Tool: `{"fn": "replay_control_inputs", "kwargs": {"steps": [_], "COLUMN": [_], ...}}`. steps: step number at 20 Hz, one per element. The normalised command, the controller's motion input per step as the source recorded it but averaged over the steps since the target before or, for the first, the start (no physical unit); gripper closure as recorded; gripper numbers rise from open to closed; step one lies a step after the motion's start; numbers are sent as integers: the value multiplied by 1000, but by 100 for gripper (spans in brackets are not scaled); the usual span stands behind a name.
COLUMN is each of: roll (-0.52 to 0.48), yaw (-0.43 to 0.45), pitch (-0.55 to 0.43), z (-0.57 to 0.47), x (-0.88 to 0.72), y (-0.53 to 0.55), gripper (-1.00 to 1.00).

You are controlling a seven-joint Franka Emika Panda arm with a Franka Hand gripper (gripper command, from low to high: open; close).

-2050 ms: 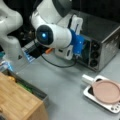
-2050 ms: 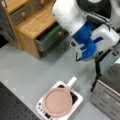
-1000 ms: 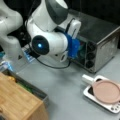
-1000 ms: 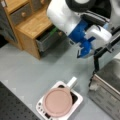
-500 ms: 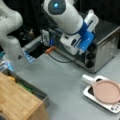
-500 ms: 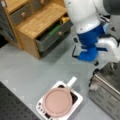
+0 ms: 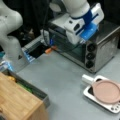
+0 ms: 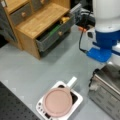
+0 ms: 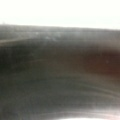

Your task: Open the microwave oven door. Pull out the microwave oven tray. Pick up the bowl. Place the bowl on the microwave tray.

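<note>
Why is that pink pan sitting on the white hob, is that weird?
Not really: the pink pan lies on top of the white hob, covering most of it. A wooden drawer hangs open too. The claw is hidden at the microwave oven.

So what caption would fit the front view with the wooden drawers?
Robot arm hangs over the oven, beside a pink pan on its white hob.

Grey table (image 7: 62, 82) carrying everything. Oven (image 7: 100, 50) sitting toward a front view's right, door shut. White hob (image 7: 105, 98) lying near the oven, below it in that view, with pink pan (image 7: 106, 92) resting on top. Wooden drawer unit (image 8: 37, 25) standing well apart from the oven, one drawer hanging open.
</note>
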Motion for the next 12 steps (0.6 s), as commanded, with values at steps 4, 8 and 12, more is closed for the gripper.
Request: {"fn": "replay_control_inputs", "kwargs": {"steps": [4,8,12], "roll": [-167,-247,-212], "yaw": [180,189,108], "pitch": [286,300,226], "z": [467,275,119], "x": [177,222,256], "y": [-235,-155,-118], "gripper": [-100,-100,-100]}}
